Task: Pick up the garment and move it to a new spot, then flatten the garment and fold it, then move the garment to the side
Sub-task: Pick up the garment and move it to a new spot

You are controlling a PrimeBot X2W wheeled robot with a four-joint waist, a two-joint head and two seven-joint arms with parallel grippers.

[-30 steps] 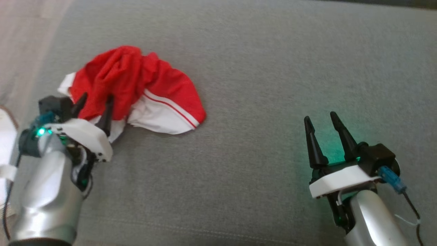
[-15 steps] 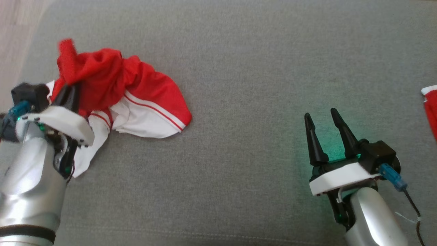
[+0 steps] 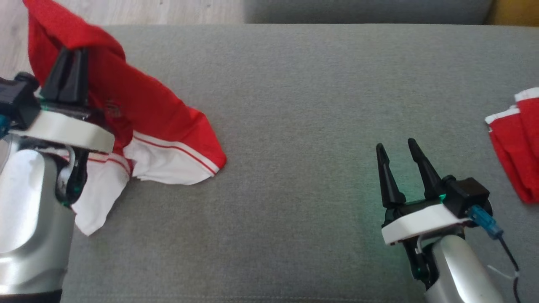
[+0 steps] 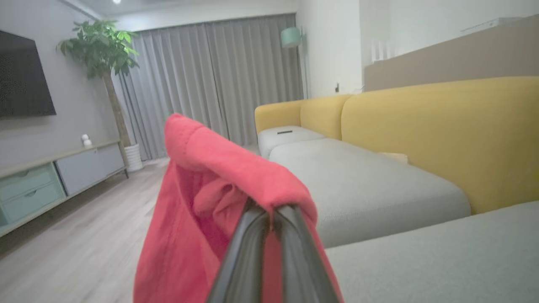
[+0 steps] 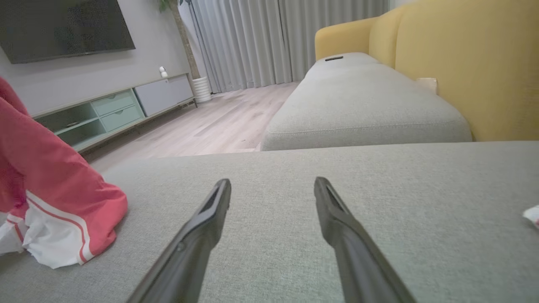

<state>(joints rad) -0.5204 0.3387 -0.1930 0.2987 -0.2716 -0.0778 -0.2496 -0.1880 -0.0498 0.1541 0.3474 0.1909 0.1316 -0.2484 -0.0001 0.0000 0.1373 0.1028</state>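
Observation:
The garment (image 3: 139, 109) is red with white panels and red stripes. My left gripper (image 3: 71, 59) is shut on its red top fold and holds it up at the far left of the grey sofa seat (image 3: 320, 105). Its lower white part still trails on the cushion. In the left wrist view the red cloth (image 4: 210, 202) drapes over my closed fingertips (image 4: 269, 210). My right gripper (image 3: 395, 147) stands open over bare cushion at the lower right, well apart from the garment (image 5: 63, 202). Nothing lies between its fingers (image 5: 210, 210).
A second red and white garment (image 3: 516, 143) lies at the seat's right edge. Wood floor (image 3: 147, 10) shows beyond the far left edge. A yellow sofa back (image 5: 463, 63) and another grey cushion (image 5: 362, 101) lie ahead of the wrists. A TV cabinet (image 5: 105, 109) stands across the room.
My left gripper shut on the garment's red fold and lifted it up and away, stretching the cloth off the cushion. The head camera shifted too. The right gripper moved only a little.

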